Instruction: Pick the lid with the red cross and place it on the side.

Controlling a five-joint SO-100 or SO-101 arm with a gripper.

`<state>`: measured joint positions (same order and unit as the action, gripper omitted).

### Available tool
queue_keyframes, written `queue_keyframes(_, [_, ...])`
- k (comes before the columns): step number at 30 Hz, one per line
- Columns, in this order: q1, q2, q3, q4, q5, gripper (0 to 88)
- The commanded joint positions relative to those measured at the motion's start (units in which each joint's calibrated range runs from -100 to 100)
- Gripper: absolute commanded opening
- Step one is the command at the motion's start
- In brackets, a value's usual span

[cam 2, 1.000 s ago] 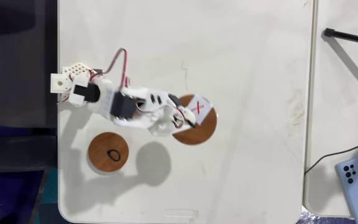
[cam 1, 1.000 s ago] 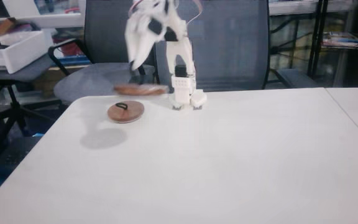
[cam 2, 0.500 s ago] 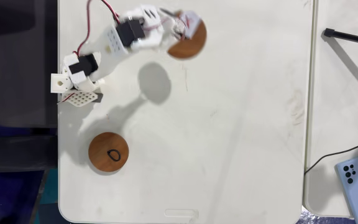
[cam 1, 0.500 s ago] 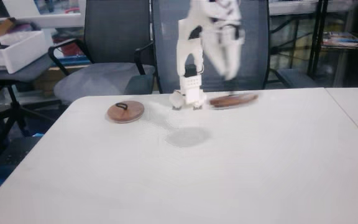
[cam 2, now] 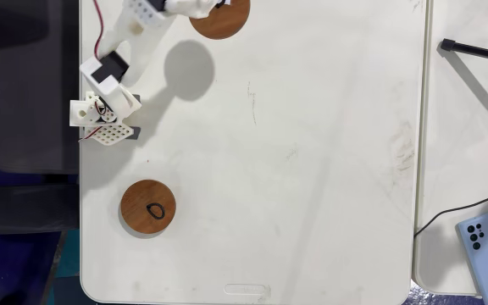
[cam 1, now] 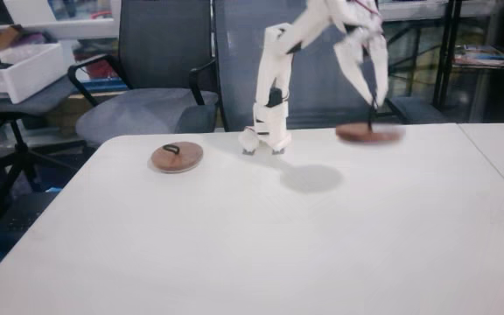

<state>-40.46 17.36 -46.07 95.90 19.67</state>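
The lid with the red cross (cam 1: 368,133) is a flat brown disc hanging level in the air right of the arm's base, above the table's far edge. My gripper (cam 1: 374,108) points down and is shut on the handle on top of it. From above, the lid (cam 2: 220,20) lies at the frame's top edge, partly cut off, with the gripper (cam 2: 219,3) over it; its white label is hidden. The lid's shadow (cam 1: 313,178) falls on the table below and to the left.
A second brown lid (cam 1: 177,157) with a black loop handle lies on the table left of the arm's base (cam 1: 265,140); from above it (cam 2: 148,207) sits low on the left. A blue phone (cam 2: 487,254) and a black cable (cam 2: 473,49) lie on the adjoining table. Office chairs stand behind.
The arm has swung the held lid from beside the second lid, across its base, to the other side of the table. The second lid has stayed put.
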Motion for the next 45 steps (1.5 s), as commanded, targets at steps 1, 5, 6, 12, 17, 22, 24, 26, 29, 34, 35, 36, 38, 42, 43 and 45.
queue_keyframes(1, [-0.3,1.6,-1.0,-6.1,-0.2,0.0])
queue_keyframes(5, [-1.7,4.5,-1.0,-9.9,-0.2,0.0])
queue_keyframes(6, [-2.7,5.3,-1.0,-10.2,-0.3,0.0])
queue_keyframes(12, [-4.0,10.9,-1.8,-11.3,-1.5,0.0])
queue_keyframes(17, [-4.0,15.8,-7.7,-16.7,-1.5,0.0])
queue_keyframes(22, [-4.0,20.1,-11.2,-16.8,-1.5,0.0])
queue_keyframes(24, [-4.0,21.2,-11.2,-16.8,-1.5,0.0])
queue_keyframes(26, [-4.0,22.1,-11.3,-17.2,-1.5,0.0])
queue_keyframes(29, [-4.0,23.2,-11.3,-17.4,-1.5,0.0])
queue_keyframes(34, [-4.0,25.5,-11.3,-17.4,-1.5,0.0])
queue_keyframes(35, [-4.0,25.6,-11.3,-17.4,-1.5,0.0])
queue_keyframes(36, [-4.0,25.6,-11.3,-17.4,-1.5,0.0])
queue_keyframes(38, [-4.0,26.0,-11.3,-17.4,-1.5,0.4])
queue_keyframes(42, [-4.0,28.5,-11.3,-17.5,-1.5,0.7])
queue_keyframes(43, [-4.0,29.4,-11.3,-17.5,-1.5,0.7])
queue_keyframes(45, [-3.6,32.2,-11.3,-17.5,-1.5,0.6])
